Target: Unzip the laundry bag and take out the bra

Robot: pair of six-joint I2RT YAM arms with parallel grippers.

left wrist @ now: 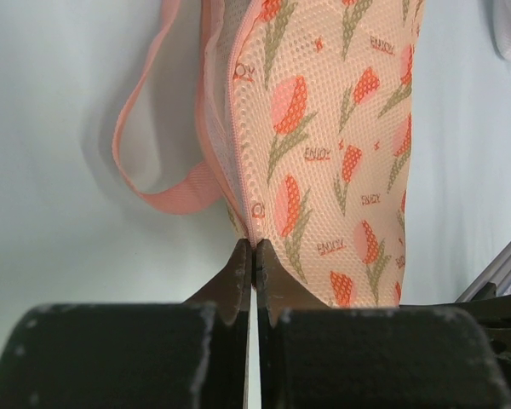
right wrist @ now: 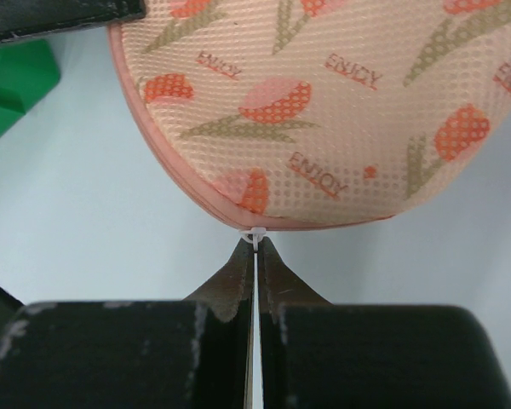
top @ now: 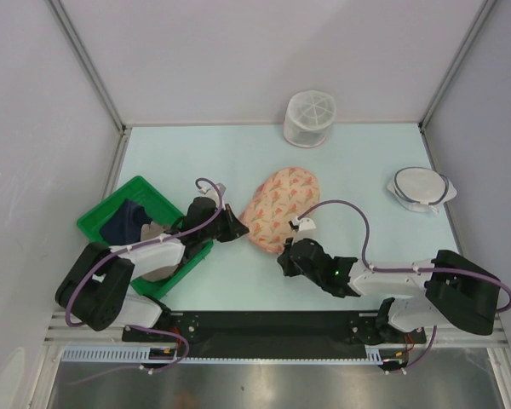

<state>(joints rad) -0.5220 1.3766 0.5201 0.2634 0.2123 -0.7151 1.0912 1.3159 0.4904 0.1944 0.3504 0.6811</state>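
The laundry bag (top: 281,209) is a peach pouch with orange-red tulip print, lying mid-table. My left gripper (top: 237,228) is shut on the bag's pink zip edge at its left side; in the left wrist view the fingertips pinch the seam (left wrist: 254,247) below a pink loop handle (left wrist: 166,183). My right gripper (top: 285,256) is shut on the small white zip pull (right wrist: 255,237) at the bag's near rim (right wrist: 264,94). The bra is hidden.
A green tray (top: 102,223) at the left holds dark navy and tan cloths. A white mesh cylinder (top: 309,118) stands at the back. A flat white mesh disc (top: 419,188) lies at the right.
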